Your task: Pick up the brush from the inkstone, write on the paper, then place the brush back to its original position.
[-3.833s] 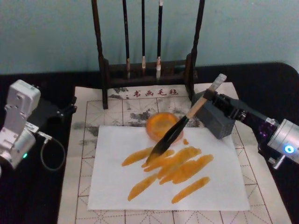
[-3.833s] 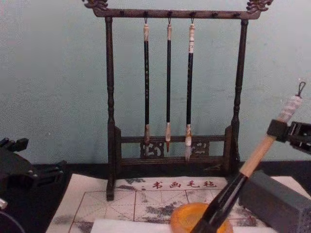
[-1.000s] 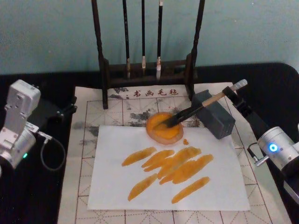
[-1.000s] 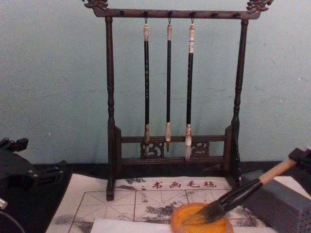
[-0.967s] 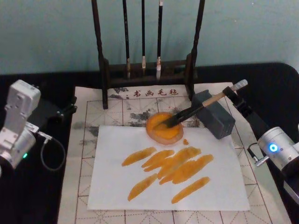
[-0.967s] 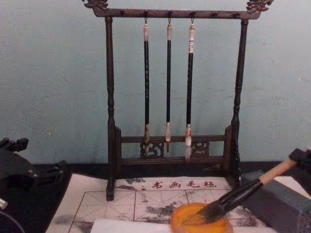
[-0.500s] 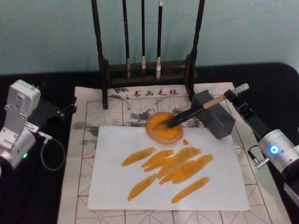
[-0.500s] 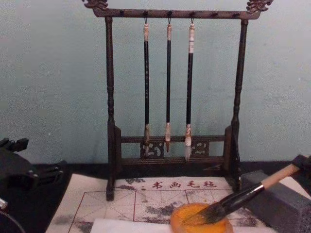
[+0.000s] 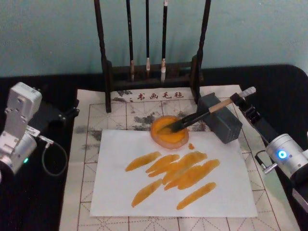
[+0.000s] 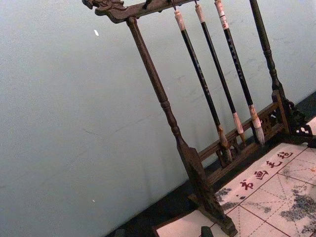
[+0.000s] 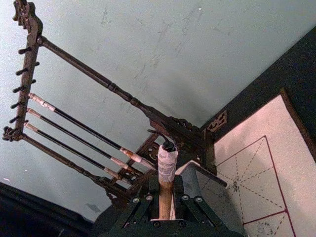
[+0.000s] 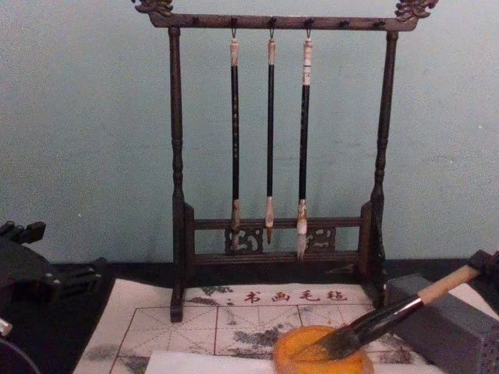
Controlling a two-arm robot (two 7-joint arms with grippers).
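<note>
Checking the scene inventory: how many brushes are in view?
4. Three thin brushes hang side by side on the rack; the brush lies across the grey block, bristles in the orange dish.

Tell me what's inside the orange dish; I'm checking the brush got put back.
The brush's dark bristles lie in the orange dish, its handle resting on the grey block. The right tool grips its far end. The bristles hide the dish's floor beneath.
</note>
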